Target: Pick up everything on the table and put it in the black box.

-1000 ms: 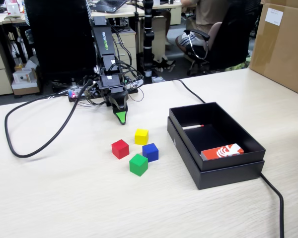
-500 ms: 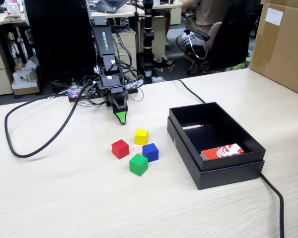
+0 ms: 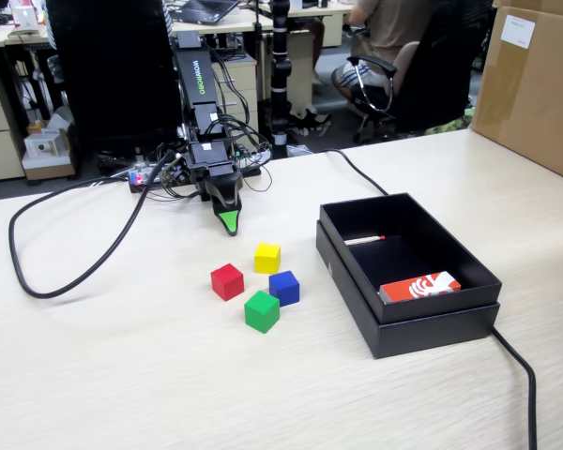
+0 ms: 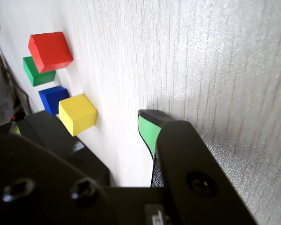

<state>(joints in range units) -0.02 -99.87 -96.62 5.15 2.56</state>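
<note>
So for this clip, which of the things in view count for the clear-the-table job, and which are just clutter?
Job items:
- red cube
- yellow cube
- blue cube
- green cube
- black box, already holding a red-and-white packet and a thin white stick
- gripper

Lying about:
- black cable looping across the table
- cardboard box, far right

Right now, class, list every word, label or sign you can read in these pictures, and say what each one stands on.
"WOWROBO": white letters running down the black robot arm in the fixed view.
Red and white packet in the black box: a white mark, no readable words.
White label on the cardboard box: too small to read.
Blocks: no writing.
</note>
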